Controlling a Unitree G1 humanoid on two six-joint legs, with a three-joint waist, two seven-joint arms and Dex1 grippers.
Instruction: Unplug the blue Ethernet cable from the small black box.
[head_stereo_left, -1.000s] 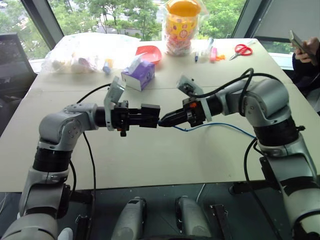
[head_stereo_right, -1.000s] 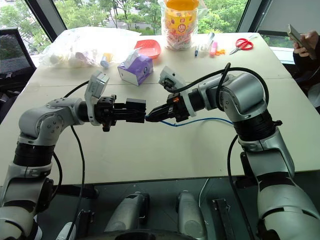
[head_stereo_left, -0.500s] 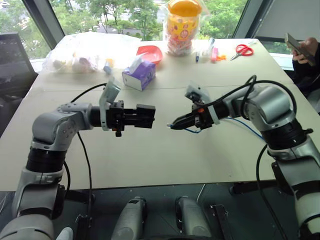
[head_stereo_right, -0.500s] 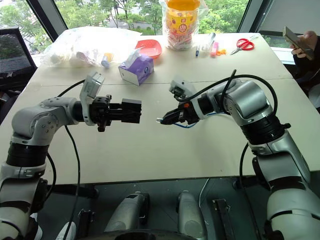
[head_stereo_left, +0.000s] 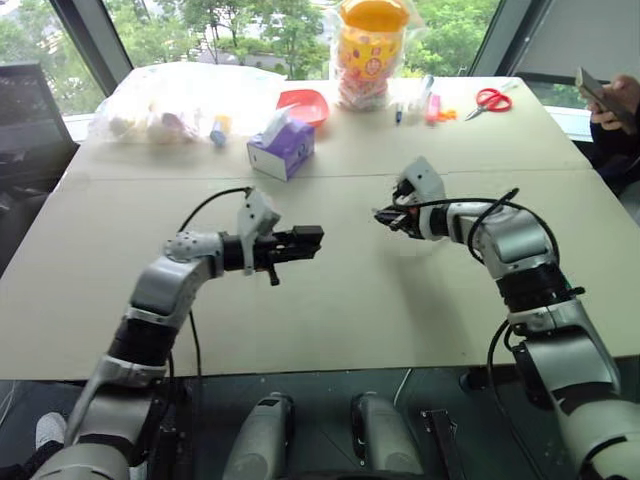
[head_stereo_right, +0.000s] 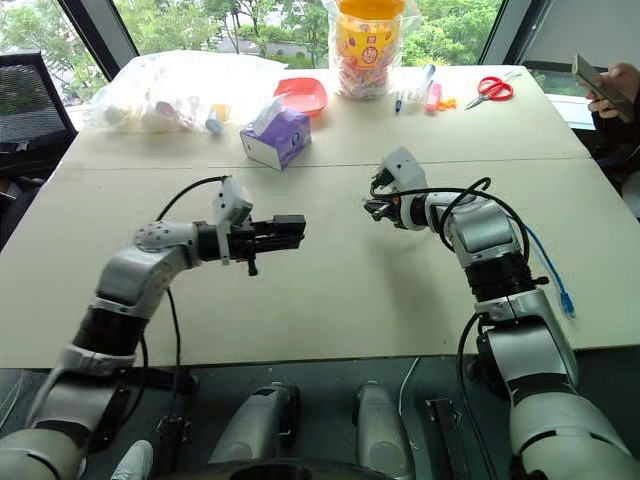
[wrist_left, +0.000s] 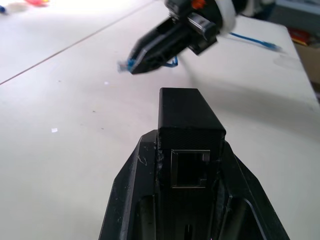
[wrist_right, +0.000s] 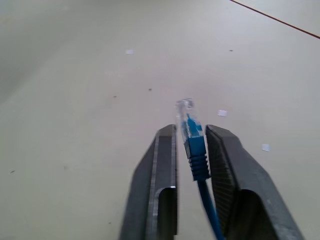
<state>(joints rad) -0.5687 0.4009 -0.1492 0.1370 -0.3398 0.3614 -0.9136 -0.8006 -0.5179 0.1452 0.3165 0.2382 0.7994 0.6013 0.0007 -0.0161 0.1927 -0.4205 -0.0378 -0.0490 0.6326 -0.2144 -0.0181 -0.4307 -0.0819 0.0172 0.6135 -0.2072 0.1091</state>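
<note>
On the left of the table (head_stereo_left: 330, 300), the left gripper (head_stereo_left: 300, 243) is clamped on the small black box (head_stereo_left: 307, 238), holding it above the tabletop with its free end pointing right. In the left wrist view the box (wrist_left: 189, 120) sits squeezed between the two black fingers (wrist_left: 131, 200), and its port faces the camera with nothing plugged into it.

Well apart to the right, the right gripper (head_stereo_left: 385, 217) hangs over the middle of the table, pointing left toward the box. The plug end of the blue Ethernet cable (wrist_right: 193, 142) lies between its fingers (wrist_right: 162, 175), clear tip sticking out past them; a narrow gap shows between the plug and the finger on one side, so the jaws stand slightly parted and it is hard to tell whether they pinch the plug at all. The cable is free of the box. It runs back along the right arm, and its other end (head_stereo_right: 562, 293) lies near the right near edge of the table.

At the far side stand a clear plastic bag (head_stereo_left: 165, 100), a red bowl (head_stereo_left: 298, 105), a purple tissue box (head_stereo_left: 282, 150), a yellow jar (head_stereo_left: 365, 55) in a bag, some pens (head_stereo_left: 430, 105) and red scissors (head_stereo_left: 488, 98). At the far right a person's hand (head_stereo_left: 612, 100) holds a phone.
</note>
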